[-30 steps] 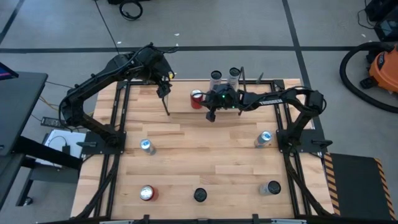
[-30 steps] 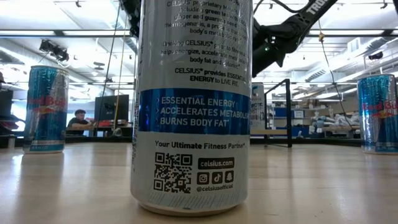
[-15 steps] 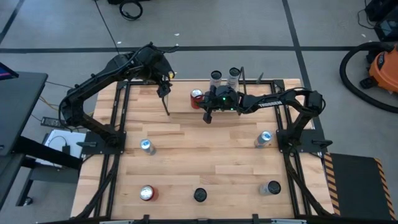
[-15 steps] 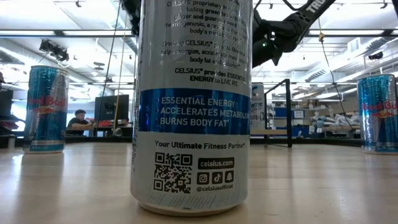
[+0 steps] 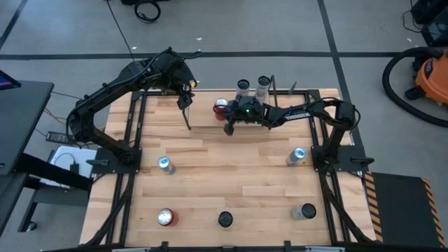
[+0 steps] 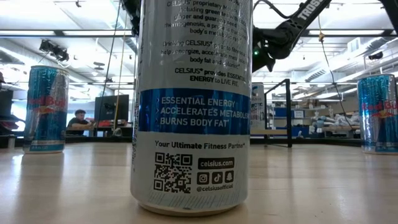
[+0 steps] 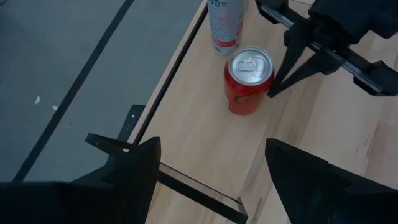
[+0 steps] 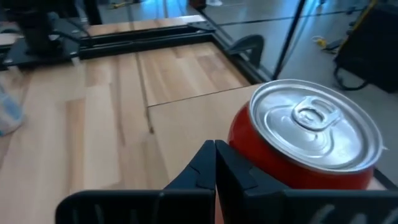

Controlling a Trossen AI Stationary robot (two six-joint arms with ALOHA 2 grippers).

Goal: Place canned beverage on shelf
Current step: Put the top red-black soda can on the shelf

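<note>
A red can [image 5: 221, 106] stands upright on the shelf [image 5: 280, 120], a low light-wood platform at the table's far side. Two silver cans [image 5: 243, 85] [image 5: 263, 82] stand behind it at the shelf's far edge. My right gripper [image 5: 227, 129] is shut and reaches in from the table's right. Its fingertips are at the red can's near-right side [image 7: 264, 87]. My left gripper [image 5: 185, 100] hangs open above the shelf's left end, with nothing between its fingers [image 7: 211, 168]. My right gripper has its shut fingers [image 8: 214, 158] close beside the red can's side wall [image 8: 239, 146], slanting down from the table's right. Whether they touch the can I cannot tell. The can stands upright on the shelf plank.
Several more cans stand on the table: blue-silver ones [image 5: 164, 164] [image 5: 297, 155], a red one [image 5: 165, 217], a dark one [image 5: 225, 219] and a grey one [image 5: 304, 211]. A tall white-and-blue can [image 6: 189, 106] fills the low view. Thin black rods [image 5: 187, 115] rise at the shelf's corners.
My right gripper has moved a little toward the table's left, closing on the red can, and has tipped its fingers up a little. It has stayed shut.
</note>
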